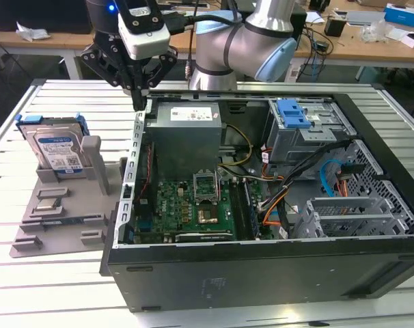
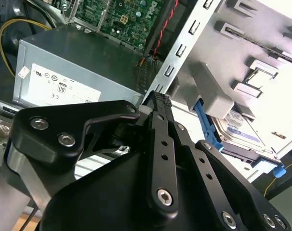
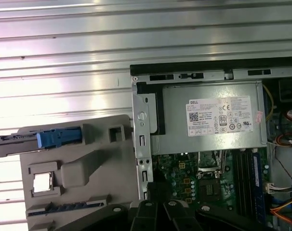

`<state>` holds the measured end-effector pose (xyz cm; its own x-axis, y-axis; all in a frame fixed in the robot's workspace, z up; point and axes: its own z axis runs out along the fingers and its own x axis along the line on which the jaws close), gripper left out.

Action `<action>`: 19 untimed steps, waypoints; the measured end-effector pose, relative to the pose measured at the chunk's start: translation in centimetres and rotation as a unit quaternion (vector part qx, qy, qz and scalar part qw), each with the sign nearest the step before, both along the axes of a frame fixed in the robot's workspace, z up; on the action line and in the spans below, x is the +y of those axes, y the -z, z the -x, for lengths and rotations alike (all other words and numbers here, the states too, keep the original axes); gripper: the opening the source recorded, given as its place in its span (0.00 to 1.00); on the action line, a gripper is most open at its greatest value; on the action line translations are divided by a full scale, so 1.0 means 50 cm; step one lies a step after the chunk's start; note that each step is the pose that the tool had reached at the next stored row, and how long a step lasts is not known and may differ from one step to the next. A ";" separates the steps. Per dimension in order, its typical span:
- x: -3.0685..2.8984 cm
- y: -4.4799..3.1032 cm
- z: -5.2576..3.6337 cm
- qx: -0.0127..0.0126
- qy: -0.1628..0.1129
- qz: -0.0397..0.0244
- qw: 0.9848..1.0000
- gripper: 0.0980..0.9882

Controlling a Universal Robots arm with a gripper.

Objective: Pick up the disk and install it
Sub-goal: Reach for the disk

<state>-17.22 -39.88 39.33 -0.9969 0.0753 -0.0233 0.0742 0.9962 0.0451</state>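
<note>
- The arm [image 1: 244,41] is reaching in from the far side of the slatted metal surface [image 1: 63,287], with its wrist bending over so that the end effector [image 1: 140,101] is pointing straight down
- The end effector is hanging over the corner of the open computer case [image 1: 261,273] on the exterior view's left, just above the rim and beside the grey power supply [image 1: 186,133]
- It is looking clenched: in the second wrist view the fingertips [image 2: 159,99] are pressing together with nothing between them
- The disk [image 1: 57,147] is standing on edge in a slot of the grey tray [image 1: 57,205], on the exterior view's left of the case, with its white-and-blue label facing the camera
- The disk is sitting apart from the end effector, lower and further toward the exterior view's left, and nothing is touching it
- In the first wrist view the disk's blue bracket [image 3: 57,138] is showing edge-on, and the tray [image 3: 88,168] is lying just beside the case wall
- The drive cage [image 1: 309,140] with its blue latch [image 1: 292,113] is sitting in the far part of the case toward the exterior view's right, well apart from the end effector
</note>
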 end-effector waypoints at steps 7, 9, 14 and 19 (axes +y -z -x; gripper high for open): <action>0.000 0.000 0.021 0.000 0.000 0.000 1.000 0.01; 0.000 0.000 0.027 0.000 0.000 0.000 1.000 0.01; 0.000 0.000 0.038 0.000 0.000 0.000 1.000 0.01; 0.000 0.000 0.053 0.000 0.000 0.000 1.000 0.01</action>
